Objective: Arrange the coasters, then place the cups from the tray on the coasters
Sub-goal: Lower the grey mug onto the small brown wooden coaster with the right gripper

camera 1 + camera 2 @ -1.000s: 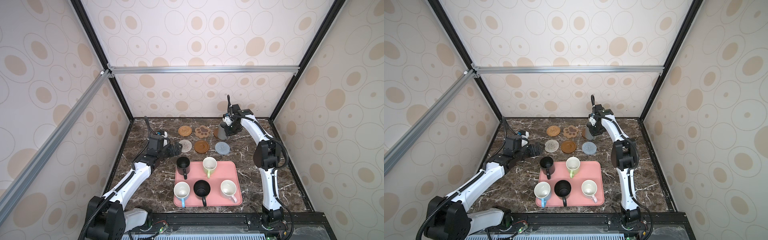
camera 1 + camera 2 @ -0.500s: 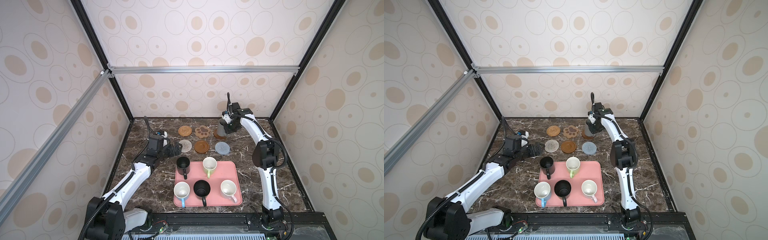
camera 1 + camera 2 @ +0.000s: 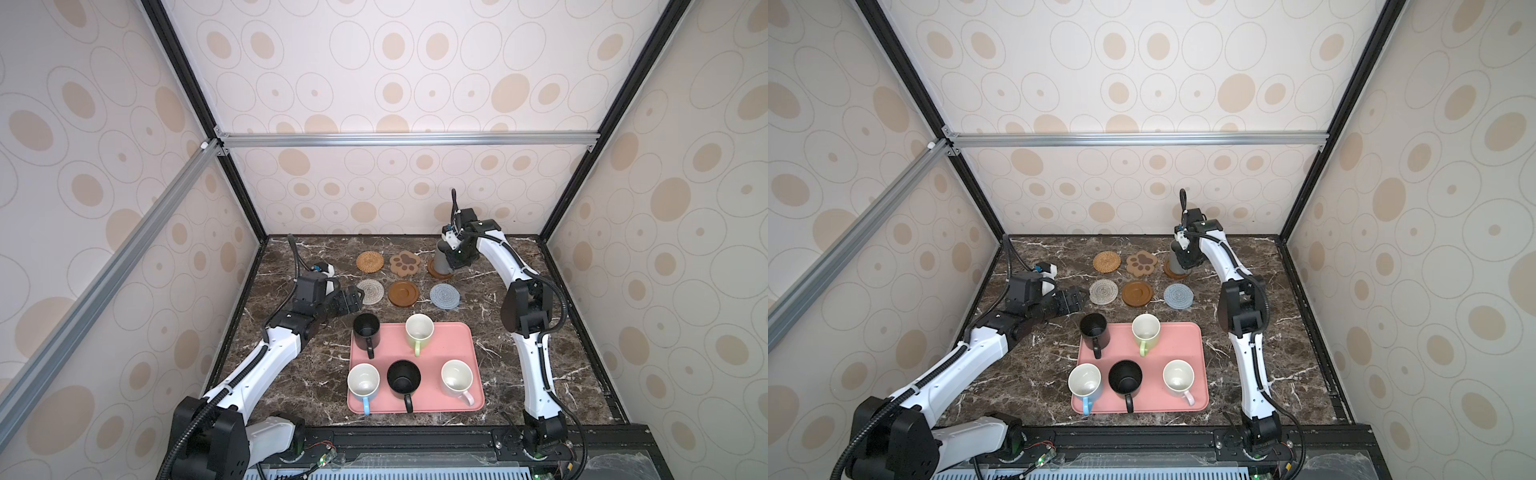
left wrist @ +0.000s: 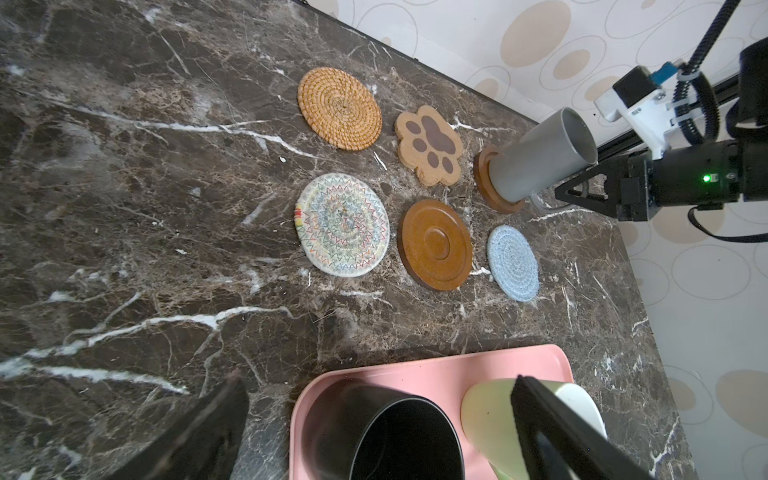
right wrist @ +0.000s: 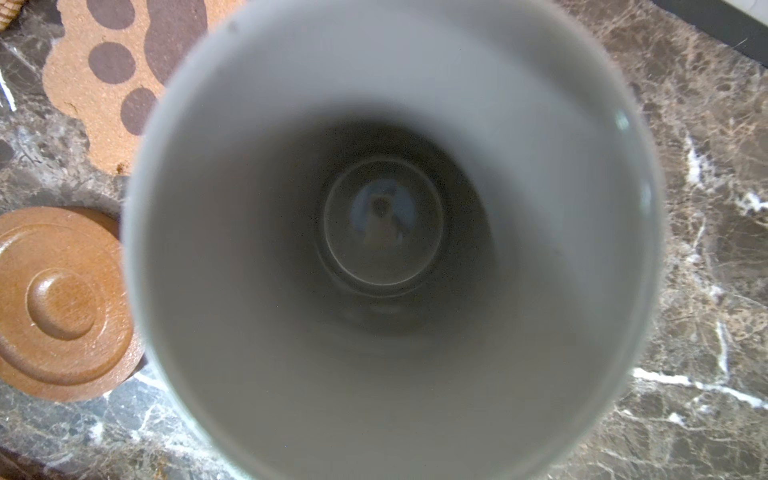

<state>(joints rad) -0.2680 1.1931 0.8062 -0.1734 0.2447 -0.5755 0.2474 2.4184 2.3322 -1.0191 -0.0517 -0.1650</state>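
The grey cup (image 4: 540,160) stands upright on a brown wooden coaster (image 4: 505,203) at the right end of the back row. As far as the left wrist view shows, its base sits inside the raised rim. Its handle points away from the paw coaster (image 4: 430,145), toward the right arm (image 3: 498,257), and the right pincer (image 4: 561,196) is closed narrow on that handle. The right wrist view looks straight down the cup's long axis, so the cup is vertical, not leaning. I judge this placing nearly finished: the pincer need only open and draw back along the handle's direction, without dragging the cup off its coaster.

Five coasters lie free on the tabletop (image 3: 291,266) — the rattan coaster (image 3: 370,262), the paw one, the beige woven coaster (image 3: 370,291), the second brown coaster (image 3: 403,294) and the grey-blue coaster (image 3: 444,296). Five cups remain on the pink tray (image 3: 451,340).

The left pincer (image 3: 355,297), jaws wide and holding nothing, hovers near the tray's far left corner. The black cup (image 3: 366,330) there lies just before it, handle turned toward the front edge. For this cup the left arm (image 3: 274,357) is clearly the nearer one.
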